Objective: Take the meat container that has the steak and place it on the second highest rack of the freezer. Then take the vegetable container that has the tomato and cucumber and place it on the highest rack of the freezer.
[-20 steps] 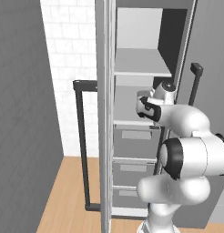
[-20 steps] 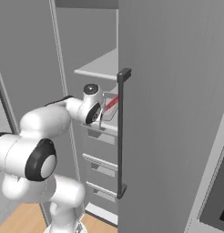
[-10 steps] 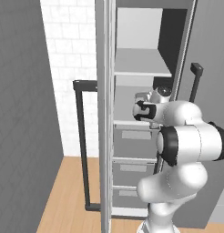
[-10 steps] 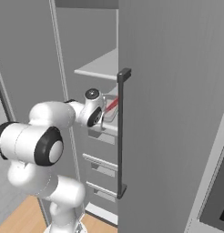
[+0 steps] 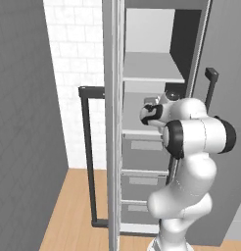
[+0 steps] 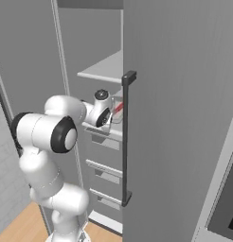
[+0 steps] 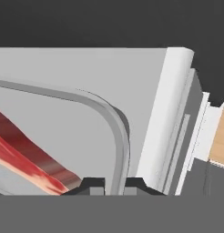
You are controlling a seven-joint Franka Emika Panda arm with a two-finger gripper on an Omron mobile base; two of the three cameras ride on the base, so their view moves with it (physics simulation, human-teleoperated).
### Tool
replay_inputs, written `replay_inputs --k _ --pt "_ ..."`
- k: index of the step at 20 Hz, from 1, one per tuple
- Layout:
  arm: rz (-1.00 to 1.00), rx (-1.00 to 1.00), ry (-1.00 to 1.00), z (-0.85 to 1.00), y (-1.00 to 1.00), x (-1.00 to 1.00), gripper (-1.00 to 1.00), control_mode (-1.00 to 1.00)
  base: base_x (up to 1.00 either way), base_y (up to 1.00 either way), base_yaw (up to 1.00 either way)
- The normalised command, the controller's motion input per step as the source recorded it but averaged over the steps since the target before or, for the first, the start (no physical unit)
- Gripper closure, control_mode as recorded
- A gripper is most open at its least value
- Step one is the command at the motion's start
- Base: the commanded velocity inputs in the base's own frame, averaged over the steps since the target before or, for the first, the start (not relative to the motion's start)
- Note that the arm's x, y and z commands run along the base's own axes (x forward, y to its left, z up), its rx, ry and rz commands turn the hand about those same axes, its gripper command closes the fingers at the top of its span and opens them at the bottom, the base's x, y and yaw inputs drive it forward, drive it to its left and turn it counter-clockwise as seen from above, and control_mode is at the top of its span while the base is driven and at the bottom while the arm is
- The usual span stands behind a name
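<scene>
So the arm is reaching into the open freezer at the level of the lower of the two open white shelves, the second highest rack. The highest rack sits right above the hand.

In the hand view the gripper has its two dark fingertips pinched narrow around the rim of the meat container, so it's clamped on that tray's edge. The steak sits tilted up on its edge inside the tray, a bright red slab running off to the lower left of that view.

From the right base view you can catch a bit of red steak just past the wrist, above the shelf edge. Whether the tray's bottom is actually touching the shelf is hard to say; it looks very close, but the hand blocks it. Below are the grey drawers.
</scene>
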Motion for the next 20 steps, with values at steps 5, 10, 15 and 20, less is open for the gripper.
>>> replay_inputs --k 5,10,15,20 --pt "0.00 0.00 -0.01 -0.33 -0.02 0.33 1.00 -1.00 0.00 0.00 0.00" --pt "0.00 0.00 0.00 -0.33 -0.01 0.34 1.00 -1.00 0.00 0.00 0.00" --pt "0.00 0.00 0.00 -0.06 -0.03 0.40 1.00 -1.00 0.00 0.00 0.00" --pt "0.00 0.00 0.00 -0.16 -0.10 0.40 1.00 -1.00 0.00 0.00 0.00"
